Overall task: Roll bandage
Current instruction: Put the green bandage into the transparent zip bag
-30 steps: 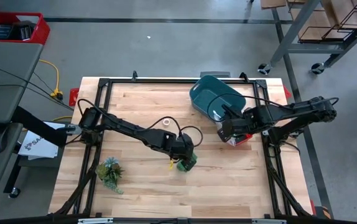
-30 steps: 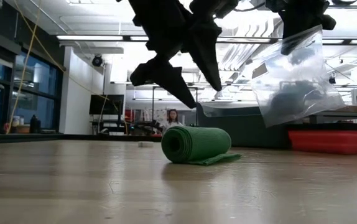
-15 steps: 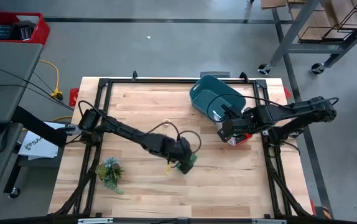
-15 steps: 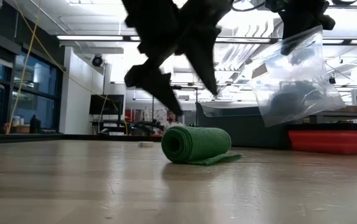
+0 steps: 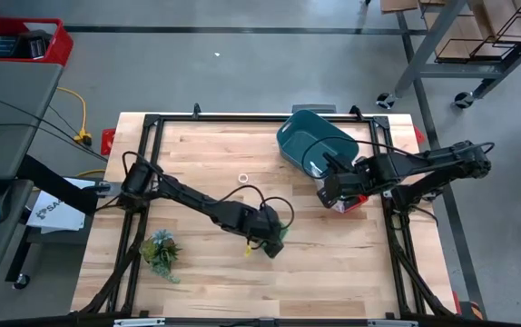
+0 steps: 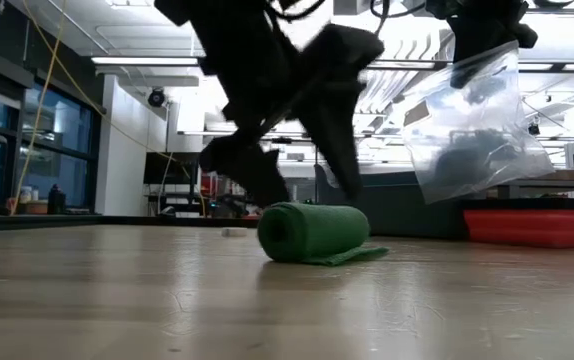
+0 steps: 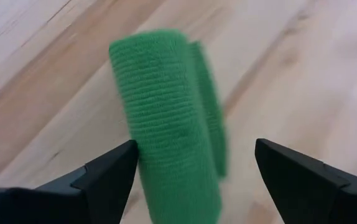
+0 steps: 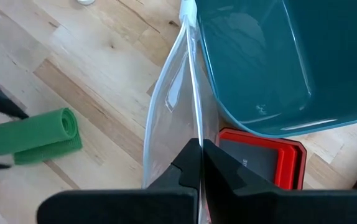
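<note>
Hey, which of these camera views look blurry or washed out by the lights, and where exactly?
Low view: the left gripper above the bandage is smeared by motion, and bright ceiling lights leave it a dark silhouette. Left wrist view: the bandage is soft and out of focus between the open fingers. Right wrist view: sharp, with slight glare on the plastic bag. High view: evenly lit.

Hardly any writing can be read here. A white sheet [image 5: 54, 211] lying beside the table's [image 5: 197, 154] left edge carries dark print that begins with what looks like "SA", the rest being too small to make out. In the right wrist view, the red tray [image 8: 262, 163] shows a short pale mark on its dark inside, too small to read. Nothing else bears a legible label, brand, number or sign.
</note>
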Controlling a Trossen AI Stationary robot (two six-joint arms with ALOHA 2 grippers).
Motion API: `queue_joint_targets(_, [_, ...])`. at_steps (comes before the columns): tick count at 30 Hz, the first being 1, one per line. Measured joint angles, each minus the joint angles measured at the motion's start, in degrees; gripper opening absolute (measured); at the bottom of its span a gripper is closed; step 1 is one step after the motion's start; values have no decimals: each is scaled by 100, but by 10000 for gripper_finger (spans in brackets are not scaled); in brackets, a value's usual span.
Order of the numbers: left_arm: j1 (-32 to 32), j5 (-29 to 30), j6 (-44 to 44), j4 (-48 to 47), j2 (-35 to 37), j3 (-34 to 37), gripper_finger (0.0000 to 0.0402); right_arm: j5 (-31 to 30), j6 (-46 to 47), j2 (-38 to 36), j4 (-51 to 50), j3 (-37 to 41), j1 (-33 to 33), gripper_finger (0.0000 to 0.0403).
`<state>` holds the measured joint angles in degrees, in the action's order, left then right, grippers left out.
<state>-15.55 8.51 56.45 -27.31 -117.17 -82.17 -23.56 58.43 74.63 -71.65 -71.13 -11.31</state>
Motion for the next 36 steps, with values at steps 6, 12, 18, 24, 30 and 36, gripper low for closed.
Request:
queue_joint_targets(6, [15, 48, 330, -248, -274, -10, 320, 6, 17, -1, 48, 0, 0, 0])
queue_joint_targets(12, [-5, -50, 432, -143, -343, -24, 319, 10, 20, -2, 87, 0, 1, 0])
queue_joint_targets(18, [-7, -26, 301, -447, -363, -125, 258, 9, 20, -2, 108, 0, 2, 0])
queue_joint_targets(24, [-7, 67, 212, -740, -334, -138, 64, 10, 63, -2, 120, 0, 2, 0])
queue_joint_targets(30, [-33, 481, -413, -1051, 407, -119, 41, 216, -178, -2, 588, 1, 2, 0])
queue_joint_targets(36, [-167, 1609, -1484, -1124, 1985, -129, 40, 607, -492, 86, 1604, 0, 0, 0])
